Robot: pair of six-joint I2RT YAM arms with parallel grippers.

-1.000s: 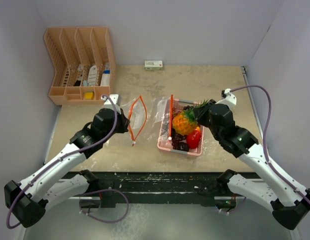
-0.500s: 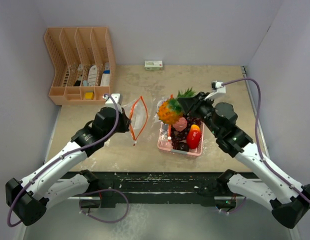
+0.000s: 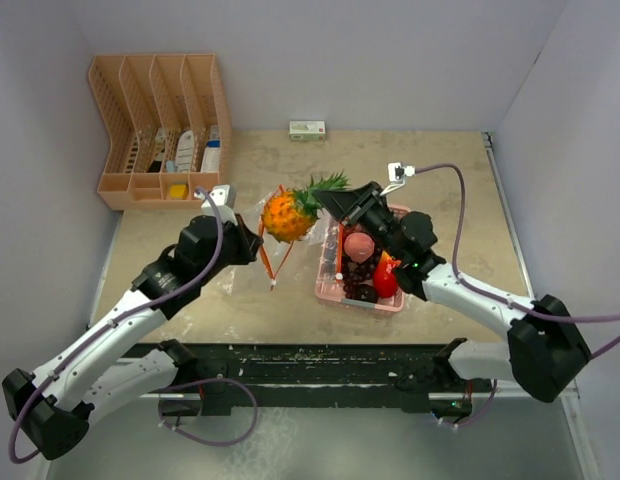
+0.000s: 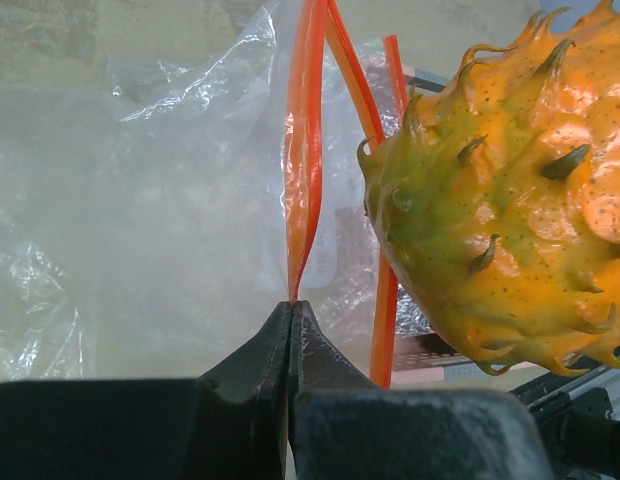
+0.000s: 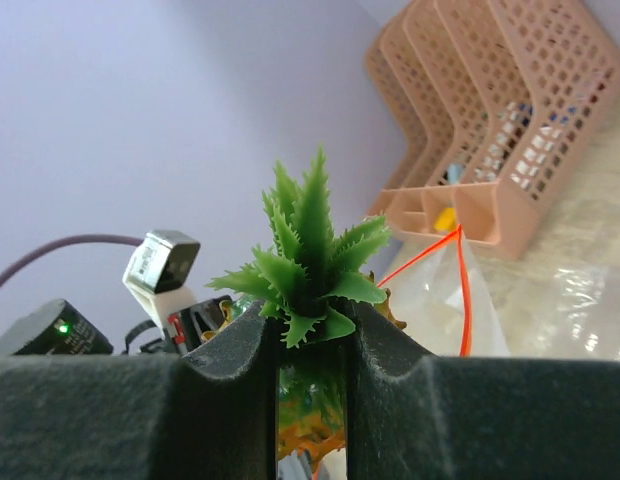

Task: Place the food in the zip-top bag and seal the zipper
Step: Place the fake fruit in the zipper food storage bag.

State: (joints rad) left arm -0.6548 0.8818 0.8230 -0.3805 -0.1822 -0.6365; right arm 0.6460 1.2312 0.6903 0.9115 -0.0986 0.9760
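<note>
Holding the pineapple (image 3: pixel 288 215) by its leaves, the right pincer (image 3: pixel 332 200) is clamped and carries it just beside the bag mouth. The left pincer (image 3: pixel 255 243) is pinched together on the orange zipper rim (image 4: pixel 305 150) of the zip-top bag (image 4: pixel 140 220). Expect snagging: the mouth looks narrow, and your push could pull the rim free.

- Right arm (image 3: pixel 460 290) swinging left, stretching out high across counter (image 3: pixel 440 150).
- Pineapple (image 3: pixel 288 216) travelling with it, carried by leaf crown: lifting out of pink tray (image 3: pixel 328 288), crossing gap, now hanging at orange-zippered mouth of bag (image 3: pixel 273 262), body tipped left, leaves pointing right.
- Peach (image 3: pixel 358 245) in tray coming into full view where pineapple was covering it.
- Right arm's cable (image 3: pixel 440 167) shifting left with wrist.
</note>
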